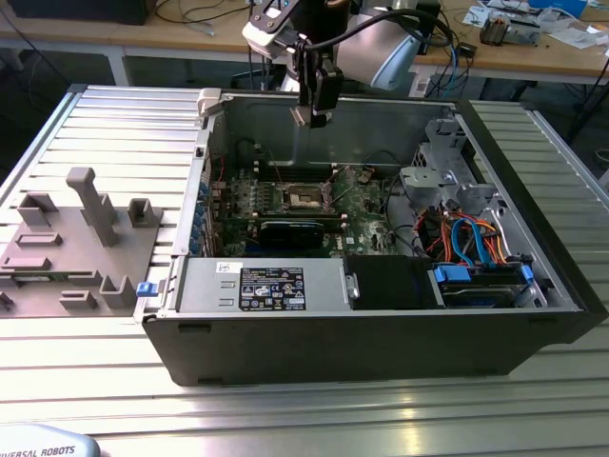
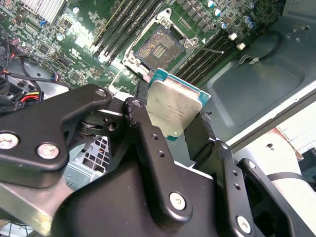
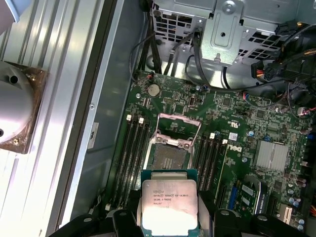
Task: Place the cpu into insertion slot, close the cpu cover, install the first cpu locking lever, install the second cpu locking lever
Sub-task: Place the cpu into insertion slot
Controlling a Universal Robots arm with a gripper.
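Cpu [image 3: 169, 205] was clamped by opposite edges in the gripper's [image 2: 170, 121] jaws, at twelve o'clock above the insertion slot [image 1: 306, 197] in the exterior view. It was likely light, stiff and fragile, best held by its edges only.

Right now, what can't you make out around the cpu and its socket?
- cpu: its underside faces away in both wrist views; the jaws cover its side edges.
- insertion slot: near rim hidden behind the cpu in the first wrist view; contacts too small in the exterior view.
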